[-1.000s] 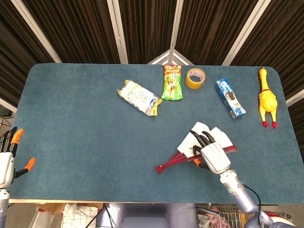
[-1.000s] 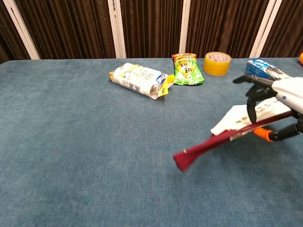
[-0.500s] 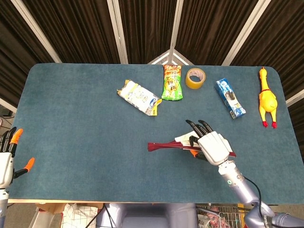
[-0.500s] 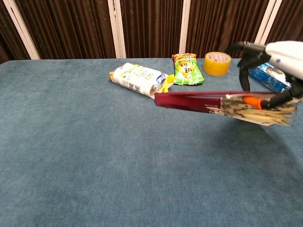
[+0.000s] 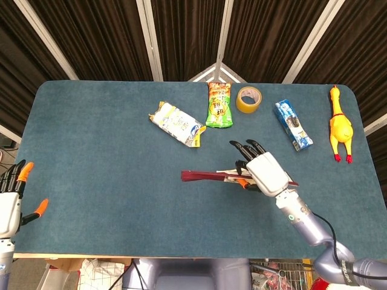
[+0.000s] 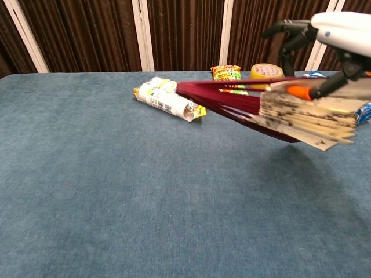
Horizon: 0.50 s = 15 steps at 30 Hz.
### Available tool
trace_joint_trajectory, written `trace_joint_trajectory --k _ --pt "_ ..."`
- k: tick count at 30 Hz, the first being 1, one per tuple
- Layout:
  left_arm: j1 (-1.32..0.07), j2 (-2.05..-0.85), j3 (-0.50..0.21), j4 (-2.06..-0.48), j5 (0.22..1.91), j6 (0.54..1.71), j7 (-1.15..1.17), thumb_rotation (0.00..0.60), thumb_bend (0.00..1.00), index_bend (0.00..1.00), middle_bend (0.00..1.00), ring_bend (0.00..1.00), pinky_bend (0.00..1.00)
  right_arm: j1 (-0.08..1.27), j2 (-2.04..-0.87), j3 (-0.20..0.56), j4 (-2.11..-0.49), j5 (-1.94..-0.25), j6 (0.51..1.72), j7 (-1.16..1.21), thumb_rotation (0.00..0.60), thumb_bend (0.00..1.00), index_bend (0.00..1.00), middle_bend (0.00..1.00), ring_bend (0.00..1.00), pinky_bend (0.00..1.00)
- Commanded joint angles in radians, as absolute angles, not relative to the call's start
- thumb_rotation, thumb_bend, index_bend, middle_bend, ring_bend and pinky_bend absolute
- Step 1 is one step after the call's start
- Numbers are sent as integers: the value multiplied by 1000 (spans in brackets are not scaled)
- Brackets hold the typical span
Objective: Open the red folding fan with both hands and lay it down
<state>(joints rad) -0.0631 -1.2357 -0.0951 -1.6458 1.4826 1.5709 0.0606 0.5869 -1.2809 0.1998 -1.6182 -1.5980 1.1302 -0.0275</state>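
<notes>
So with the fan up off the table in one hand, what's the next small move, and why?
Probably bring the left hand in toward the red fan's free handle end. Only the right hand holds it, lifted and barely spread, while the left hand sits open at the table's near-left edge.

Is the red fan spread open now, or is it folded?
Mostly folded: the red fan shows slats only slightly splayed, held above the table by the right hand.

The head view looks steeply down from above the near edge, taking in the whole table (image 5: 91, 181) from some way off. The chest view sits low and close, facing the far curtains (image 6: 81, 35). Both share the table's middle and far side.
</notes>
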Motion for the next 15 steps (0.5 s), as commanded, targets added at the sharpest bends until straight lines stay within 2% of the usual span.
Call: trace_joint_trajectory --k 1,8,15 --pt "-77 -1246 -98 -1630 1486 1553 28 600 380 88 0 0 78 632 -1251 245 -1660 -1546 1074 46 600 414 794 139 254 154" --pt "-114 -1261 -111 -1596 1481 1499 -47 600 379 88 0 0 78 708 -1200 331 -1684 -1445 978 131 600 420 824 150 260 154" --pt "-158 -1281 -118 -1562 1473 1428 -138 600 375 87 0 0 79 775 -1173 377 -1720 -1393 906 154 600 422 838 151 261 154"
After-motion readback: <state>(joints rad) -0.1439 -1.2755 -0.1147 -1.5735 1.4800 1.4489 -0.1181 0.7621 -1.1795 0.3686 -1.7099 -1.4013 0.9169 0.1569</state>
